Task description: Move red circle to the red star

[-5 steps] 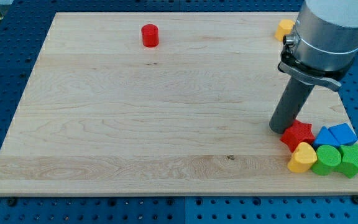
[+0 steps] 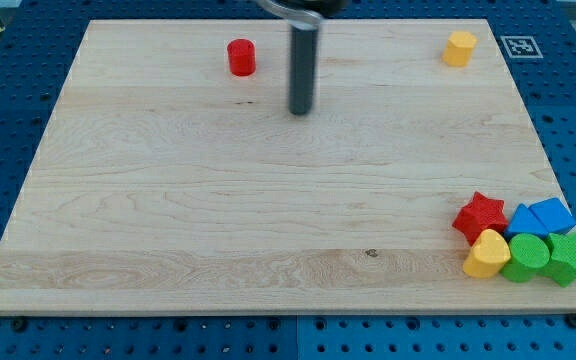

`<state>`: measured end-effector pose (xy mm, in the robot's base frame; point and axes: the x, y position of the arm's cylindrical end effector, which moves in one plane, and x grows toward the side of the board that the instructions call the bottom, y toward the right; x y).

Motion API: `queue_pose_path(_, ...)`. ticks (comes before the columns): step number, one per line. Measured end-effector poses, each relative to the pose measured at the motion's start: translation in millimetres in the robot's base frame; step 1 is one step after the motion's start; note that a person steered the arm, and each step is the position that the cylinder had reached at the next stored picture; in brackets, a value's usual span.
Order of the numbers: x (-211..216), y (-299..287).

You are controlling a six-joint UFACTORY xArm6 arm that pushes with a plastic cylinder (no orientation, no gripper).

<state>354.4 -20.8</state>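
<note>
The red circle (image 2: pixel 241 57) stands near the view's top, left of centre, on the wooden board (image 2: pixel 218 220). The red star (image 2: pixel 480 216) lies at the view's lower right, touching a cluster of other blocks. My tip (image 2: pixel 300 109) rests on the board a little to the right of and below the red circle, apart from it. The red star is far off toward the view's lower right of my tip.
Beside the red star lie a yellow heart (image 2: pixel 486 254), a green circle (image 2: pixel 524 257), a green star (image 2: pixel 568 256) and two blue blocks (image 2: pixel 524 219) (image 2: pixel 552 214). A yellow block (image 2: pixel 459 47) sits at the view's top right.
My tip has moved from beside the red star, at the lower right, up and left to near the red circle. No block has moved.
</note>
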Motion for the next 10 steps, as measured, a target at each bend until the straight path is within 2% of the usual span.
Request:
queue_pose_path(2, -66, -122)
queue_pose_path(3, -98, -101)
queue_pose_path(5, -59, -57)
queue_pose_path(6, -55, -43)
queue_pose_path(7, -92, -33)
queue_pose_path(8, -101, -14)
queue_pose_path(10, -57, -7)
